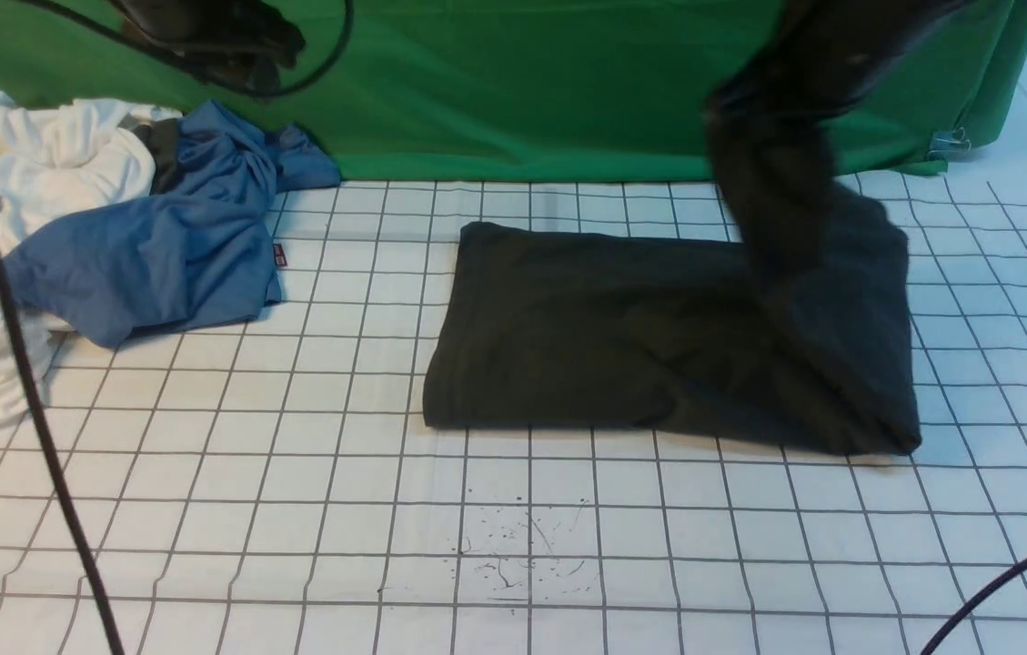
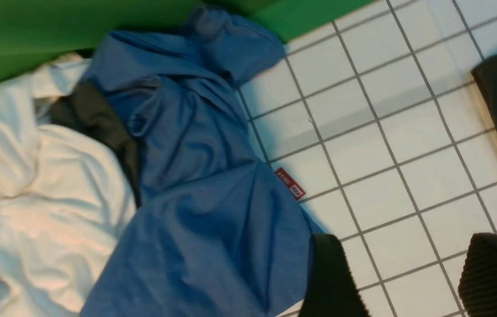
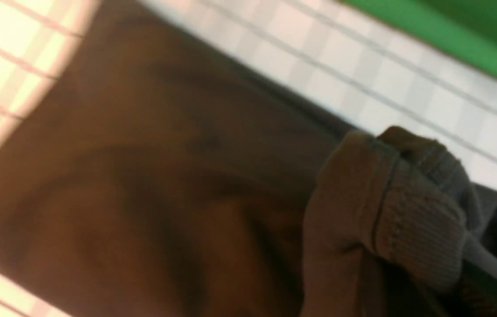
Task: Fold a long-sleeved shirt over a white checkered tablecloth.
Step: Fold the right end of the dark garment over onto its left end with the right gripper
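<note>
Charcoal shirt (image 1: 622, 337) sits on the tablecloth (image 1: 295, 473) up front, long axis left-right, right end lifted, we'd guess for 1 more fold. Left wrist: left gripper (image 2: 411, 281) jaws apart, empty, near the blue top (image 2: 195, 176). Right wrist: right gripper (image 3: 468, 259) clamped on the cuff (image 3: 406, 211), holding that end up.

Right jaws hidden behind blurred, lifted long-sleeved shirt (image 1: 659, 337); left arm (image 1: 213, 36) cropped at top edge.
</note>
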